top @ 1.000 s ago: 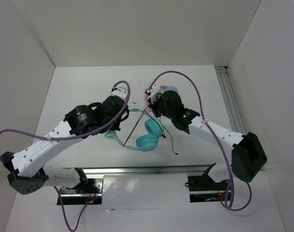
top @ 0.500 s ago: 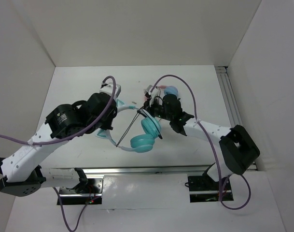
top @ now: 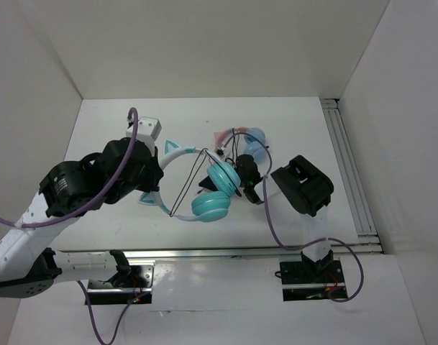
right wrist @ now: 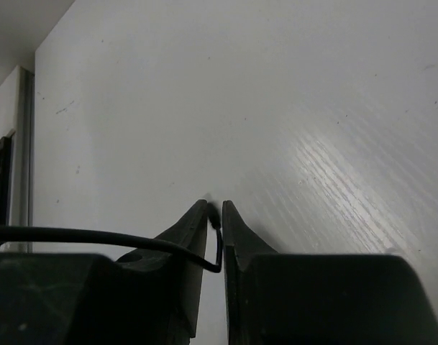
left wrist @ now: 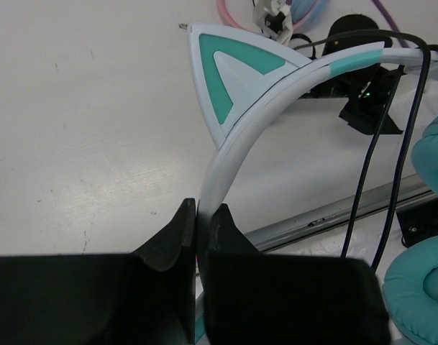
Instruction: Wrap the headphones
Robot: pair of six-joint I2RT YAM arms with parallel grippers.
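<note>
Nearest us, the left claw (left wrist: pixel 201 213) is closed on the pale headband (left wrist: pixel 236 136) of the headphones (top: pixel 210 195), holding them over the middle of the tabletop (top: pixel 103 129). Just beyond, the right claw (right wrist: pixel 215 210) is opening around the black cable (right wrist: pixel 89 235). Two cable strands cross the headband, so we judge the wrapping partly done, with further turns and securing the end left. Against a second ago, the left arm has risen and the right arm has folded toward its base.
</note>
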